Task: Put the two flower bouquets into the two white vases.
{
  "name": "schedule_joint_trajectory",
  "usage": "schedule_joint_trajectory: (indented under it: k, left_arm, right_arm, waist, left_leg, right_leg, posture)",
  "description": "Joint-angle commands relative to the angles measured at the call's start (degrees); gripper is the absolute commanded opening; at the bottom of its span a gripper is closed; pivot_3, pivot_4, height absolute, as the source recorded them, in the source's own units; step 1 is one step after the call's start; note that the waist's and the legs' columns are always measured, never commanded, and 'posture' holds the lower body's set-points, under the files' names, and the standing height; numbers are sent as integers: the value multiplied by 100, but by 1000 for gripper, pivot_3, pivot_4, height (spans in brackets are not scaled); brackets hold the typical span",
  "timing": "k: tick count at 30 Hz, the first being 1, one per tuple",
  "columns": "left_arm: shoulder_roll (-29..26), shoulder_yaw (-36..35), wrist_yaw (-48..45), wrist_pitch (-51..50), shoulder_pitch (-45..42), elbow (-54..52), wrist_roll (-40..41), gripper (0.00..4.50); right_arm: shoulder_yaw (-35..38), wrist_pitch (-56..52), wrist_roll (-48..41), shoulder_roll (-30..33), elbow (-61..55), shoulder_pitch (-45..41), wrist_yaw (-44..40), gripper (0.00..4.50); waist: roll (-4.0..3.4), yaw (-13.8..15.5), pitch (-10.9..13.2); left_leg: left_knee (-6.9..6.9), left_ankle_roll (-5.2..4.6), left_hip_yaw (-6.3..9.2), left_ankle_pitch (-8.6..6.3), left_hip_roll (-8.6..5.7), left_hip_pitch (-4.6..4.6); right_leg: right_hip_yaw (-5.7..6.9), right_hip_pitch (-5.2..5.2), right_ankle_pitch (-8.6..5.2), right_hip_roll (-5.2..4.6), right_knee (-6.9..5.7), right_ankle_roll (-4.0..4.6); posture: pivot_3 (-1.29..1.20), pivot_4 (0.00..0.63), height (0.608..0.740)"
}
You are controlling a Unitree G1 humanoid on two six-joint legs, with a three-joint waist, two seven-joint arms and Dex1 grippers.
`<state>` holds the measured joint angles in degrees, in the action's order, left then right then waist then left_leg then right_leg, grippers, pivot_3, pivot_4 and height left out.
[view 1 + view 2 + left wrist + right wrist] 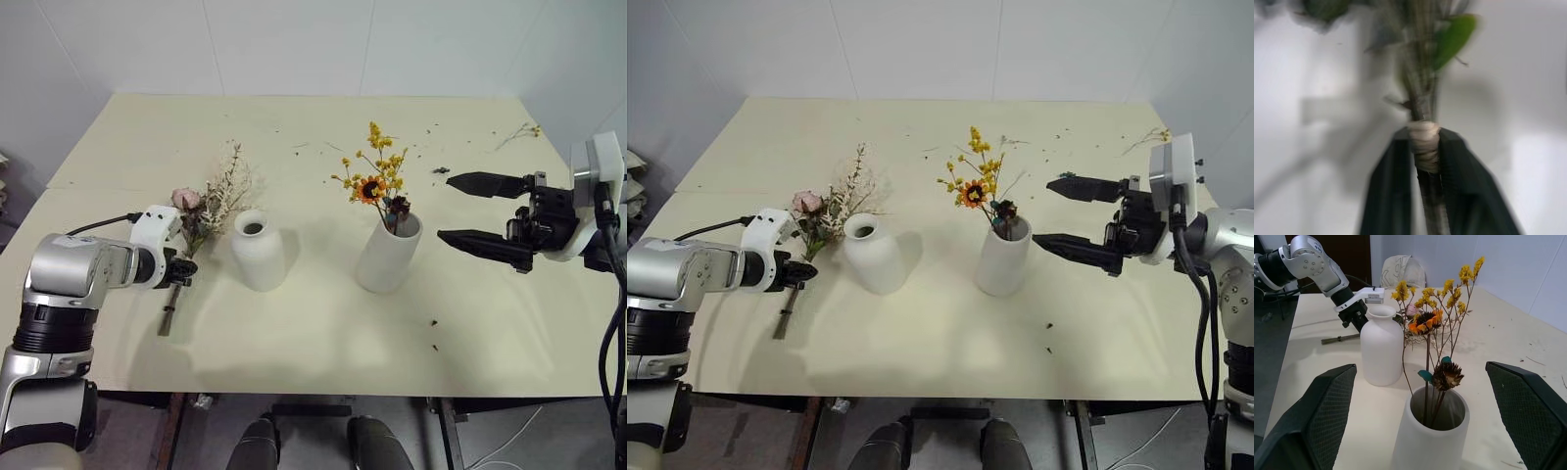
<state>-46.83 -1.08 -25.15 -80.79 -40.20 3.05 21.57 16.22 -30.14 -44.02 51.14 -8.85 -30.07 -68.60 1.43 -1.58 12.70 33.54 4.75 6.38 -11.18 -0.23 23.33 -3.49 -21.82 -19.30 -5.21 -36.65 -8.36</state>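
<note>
Left fingers point(1426, 161) clamped on the pink rose bouquet point(204, 213) stems lying near the bench point(323, 338) left edge, right fingers point(460, 209) spread wide, empty, beside the tall vase point(389, 254) holding the yellow bouquet point(377, 176)

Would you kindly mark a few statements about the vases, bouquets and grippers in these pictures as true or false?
1. The yellow bouquet stands in the tall vase. True.
2. The squat vase holds the pink rose bouquet. False: it holds nothing; that bouquet lies on the table.
3. The left gripper is shut on the rose bouquet's tied stems. True.
4. The right gripper grips the tall vase. False: it is open, beside the vase.
</note>
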Motion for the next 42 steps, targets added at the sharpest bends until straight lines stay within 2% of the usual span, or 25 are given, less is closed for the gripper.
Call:
schedule_joint_trajectory:
  k: [1,5,8,12,15,17,20,24,33,37,42]
  left_arm:
    - [-171,31,-108,205,-79,158,-135,40]
    - [-309,-71,-131,614,-64,340,-279,40]
    - [0,-933,60,1487,-35,590,-196,40]
    - [889,-2603,126,3785,-83,738,433,40]
    - [1431,-3402,199,4464,-169,535,1042,40]
    - [1714,-3723,-110,4764,-235,248,1669,40]
    - [1870,-3803,-431,4631,-279,-76,2421,40]
    - [1806,-3493,-1191,4285,-209,-678,3354,40]
    - [1551,-2823,-1694,4315,-311,-685,3461,40]
    - [1635,-2461,-2128,4675,-119,-580,3143,40]
    - [1811,-2301,-2215,4977,-9,-513,3069,40]
  right_arm:
    - [140,55,-93,-11,-81,-102,44,4500]
    - [97,75,-64,-20,-23,-156,33,4500]
    - [69,88,-37,-18,23,-193,18,4500]
    - [39,93,-4,-24,79,-219,24,4500]
    - [21,111,19,-51,98,-209,45,4500]
    - [-2,98,22,-85,81,-216,91,4500]
    - [-12,93,45,-107,110,-241,101,4500]
    - [-61,129,121,-178,199,-328,165,4500]
    - [-127,152,165,-334,165,-349,313,4500]
    - [-105,130,152,-396,72,-314,405,4500]
    - [17,56,76,-396,-132,-185,564,4500]
  waist:
    - [0,0,0]
    - [0,-12,0]
    - [1,-10,0]
    - [3,14,-1]
    - [5,13,-2]
    - [7,7,-3]
    - [12,13,-4]
    - [12,8,-4]
    - [11,-6,-4]
    - [12,3,-4]
    - [12,3,-4]
  left_leg:
    - [0,0,0,0,0,0]
    - [0,0,0,0,0,0]
    - [-1,0,0,0,1,0]
    - [3,1,1,0,1,8]
    - [21,8,0,-3,-2,20]
    - [31,10,-2,-7,-3,24]
    - [38,9,-2,-9,-2,29]
    - [49,6,-2,-10,-5,28]
    - [52,-5,-1,-16,-2,8]
    - [50,-6,-1,-17,-2,10]
    - [48,-8,-1,-18,-1,10]
  right_leg:
    - [0,0,0,0,0,0]
    - [0,0,0,1,-1,0]
    - [0,-2,0,1,-1,0]
    - [7,-3,1,-5,4,-1]
    - [8,-2,4,-9,15,-7]
    - [6,-2,5,-10,17,-11]
    - [7,-2,6,-8,18,-14]
    - [5,6,10,-8,16,-21]
    - [1,24,12,-1,13,-19]
    - [2,24,12,-1,18,-20]
    - [1,24,11,-1,21,-20]
  posture:
    - [0,150,740]
    - [0,150,740]
    - [0,150,740]
    - [0,150,740]
    - [0,150,740]
    - [0,150,740]
    - [0,150,740]
    - [0,150,740]
    - [0,150,740]
    - [0,150,740]
    - [0,150,740]
